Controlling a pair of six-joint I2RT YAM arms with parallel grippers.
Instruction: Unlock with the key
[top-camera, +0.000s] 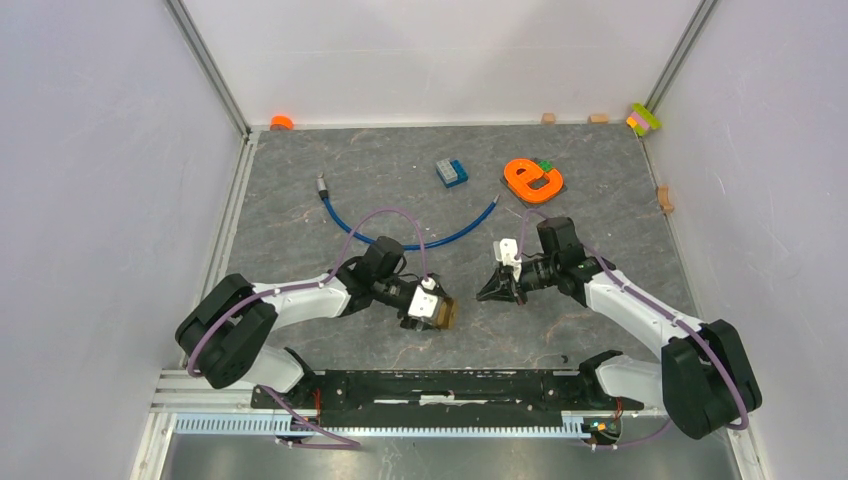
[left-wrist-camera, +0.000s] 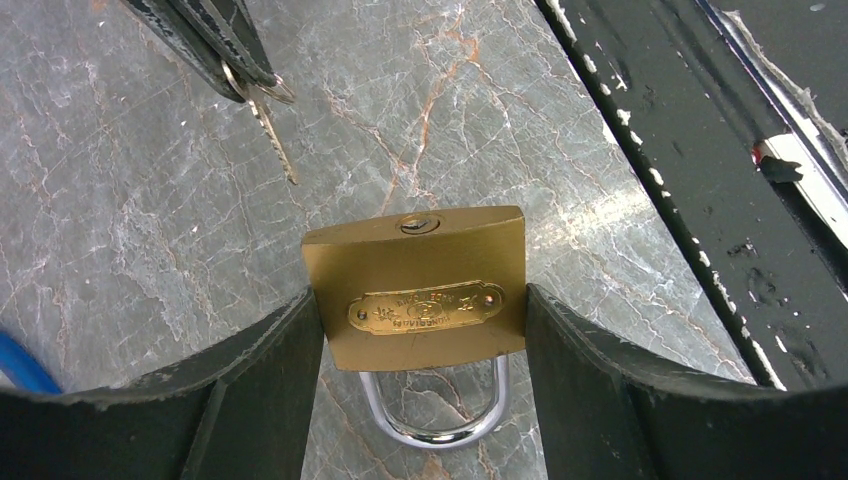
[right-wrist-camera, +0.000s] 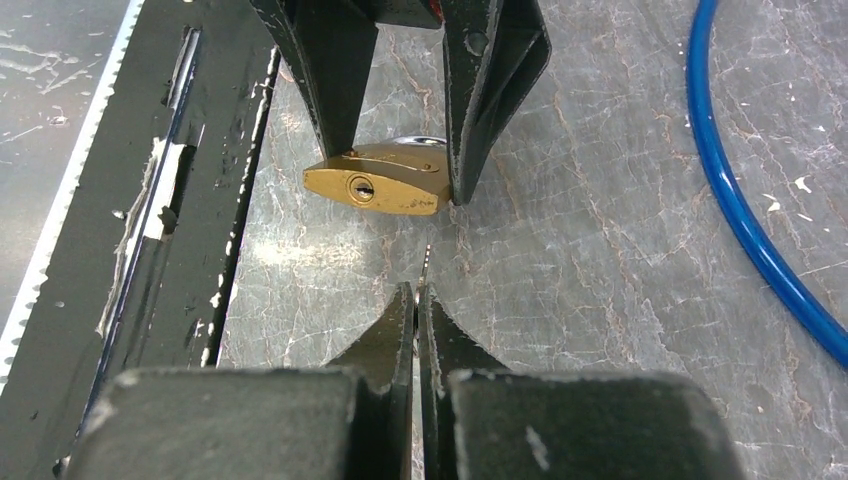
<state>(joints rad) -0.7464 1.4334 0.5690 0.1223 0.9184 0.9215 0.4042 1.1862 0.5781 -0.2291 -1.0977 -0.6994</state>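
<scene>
One padlock (left-wrist-camera: 415, 255) was clamped in L gripper (left-wrist-camera: 422, 300); one key (left-wrist-camera: 272, 132) was pinched by R gripper (right-wrist-camera: 416, 300), tip near keyhole (right-wrist-camera: 362, 188), not touching.

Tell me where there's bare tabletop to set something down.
Widest free patch: back-left grey tabletop, between the left wall and the blue cable. Another inside the cable's arc, left of the blue brick block. Crowded: around the orange letter toy back right, and front-centre, where left gripper holds the brass padlock facing the metal key in right gripper.
</scene>
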